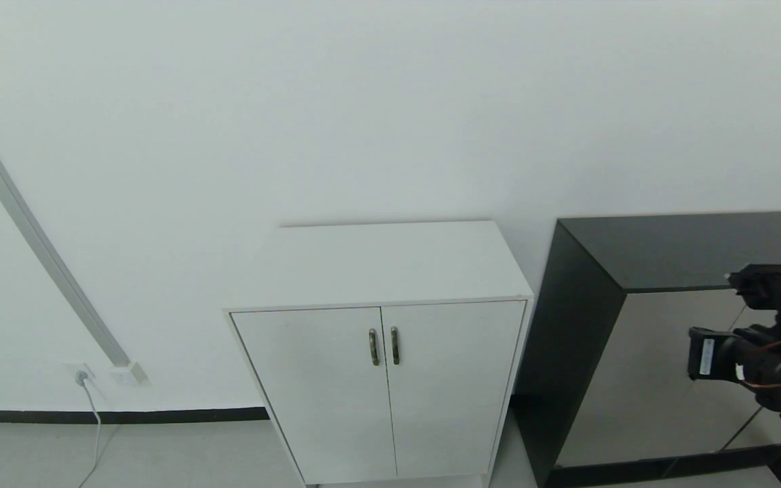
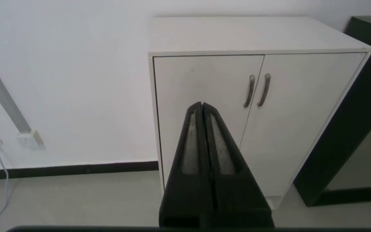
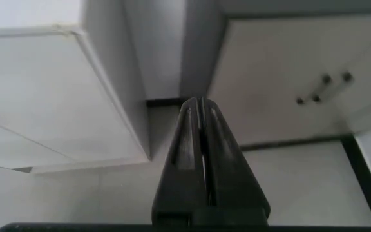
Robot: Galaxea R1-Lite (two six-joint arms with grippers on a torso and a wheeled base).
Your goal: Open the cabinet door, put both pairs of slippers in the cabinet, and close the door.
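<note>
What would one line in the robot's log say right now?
cabinet doors: shut; left gripper: shut, empty; right gripper: shut, empty; stage: not yet opened

Right arm [image 1: 770, 366]: black, blocky, marked by a white label [image 1: 706, 357], threaded with reddish cables [image 1: 773, 385]. Left gripper [image 2: 202, 105] and right gripper [image 3: 198, 100] are formed of black tapered fingers [image 2: 189, 148].

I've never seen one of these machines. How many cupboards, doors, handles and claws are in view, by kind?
White cabinet: 1
Black unit: 1
Cabinet doors, both shut: 2, left door and right door
Door handles: 4, two on the white cabinet and two on the black unit
Grippers, both shut: 2, left gripper and right gripper
Total: 10
</note>
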